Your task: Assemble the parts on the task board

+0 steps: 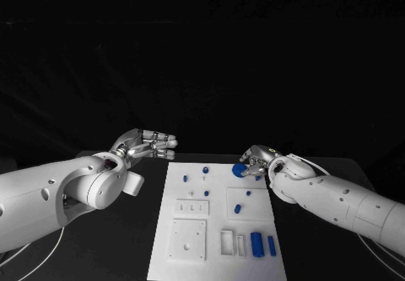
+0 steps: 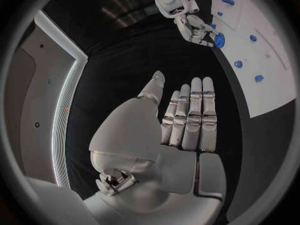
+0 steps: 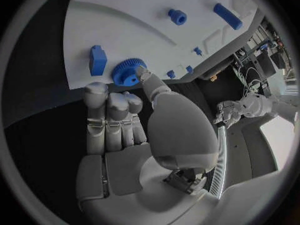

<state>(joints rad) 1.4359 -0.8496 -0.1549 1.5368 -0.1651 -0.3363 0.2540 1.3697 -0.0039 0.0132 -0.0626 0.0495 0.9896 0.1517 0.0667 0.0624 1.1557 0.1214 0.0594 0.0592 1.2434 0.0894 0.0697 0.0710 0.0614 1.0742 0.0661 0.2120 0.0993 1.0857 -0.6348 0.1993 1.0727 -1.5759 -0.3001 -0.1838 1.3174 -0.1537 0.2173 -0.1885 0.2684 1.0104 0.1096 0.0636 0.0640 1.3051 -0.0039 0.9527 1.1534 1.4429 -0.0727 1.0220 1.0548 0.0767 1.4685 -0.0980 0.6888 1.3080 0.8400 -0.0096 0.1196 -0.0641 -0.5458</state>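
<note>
The right hand [image 3: 125, 115] holds a blue gear [image 3: 128, 71] in its fingertips at the far right edge of the white task board [image 1: 215, 257]; it may be touching the board; the left hand [image 1: 148, 145] is off the board's left side, fingers straight and close together, holding nothing.

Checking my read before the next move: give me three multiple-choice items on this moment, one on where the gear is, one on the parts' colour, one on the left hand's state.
1. Where is the blue gear?
A. at the right hand, over the task board's far right edge
B. in the left hand
C. on the table off the board

2. What colour are the parts?
A. grey
B. blue and white
C. red

3. The left hand is:
A. holding a peg
B. pressing the board
C. open, holding nothing

A: the right wrist view shows its fingertips at the gear.
B: some pieces on the board are blue, others white.
C: its fingers are extended and bare.
</note>
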